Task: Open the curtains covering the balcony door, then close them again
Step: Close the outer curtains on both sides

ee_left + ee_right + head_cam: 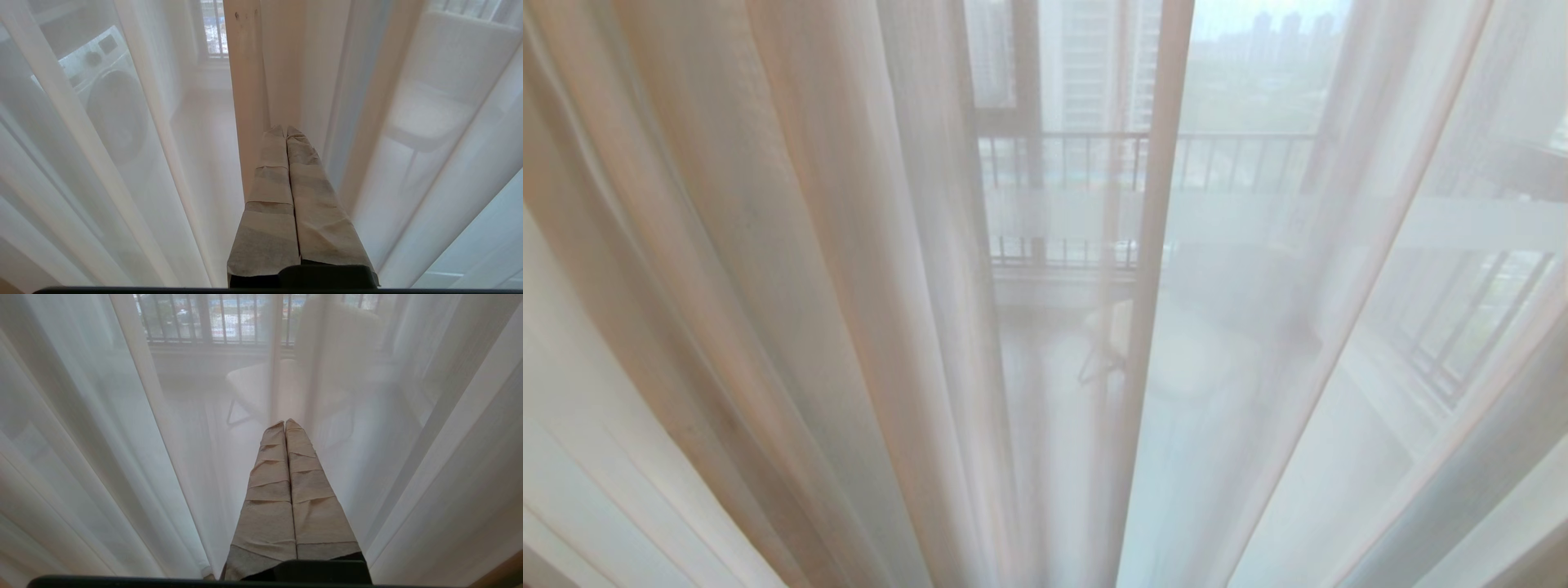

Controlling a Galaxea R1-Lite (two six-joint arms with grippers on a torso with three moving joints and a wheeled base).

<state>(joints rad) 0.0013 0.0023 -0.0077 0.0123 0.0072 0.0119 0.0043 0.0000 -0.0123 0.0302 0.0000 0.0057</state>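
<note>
Left tool (pixel 286 130), fingers together, faces sheer curtains (pixel 135 163).

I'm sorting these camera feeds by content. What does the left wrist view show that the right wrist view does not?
Only the left wrist view shows a washing machine behind the sheer fabric, and the left pincer, shut, empty, beside a thick cream fold.

Only the right wrist view shows the right pincer, also shut and empty, a long run of balcony railing and the chair's seat and thin legs.

Both share the sheer curtains hanging closed across the frame, taped fingers pressed together, and a pale chair outside, blurred by the fabric.
</note>
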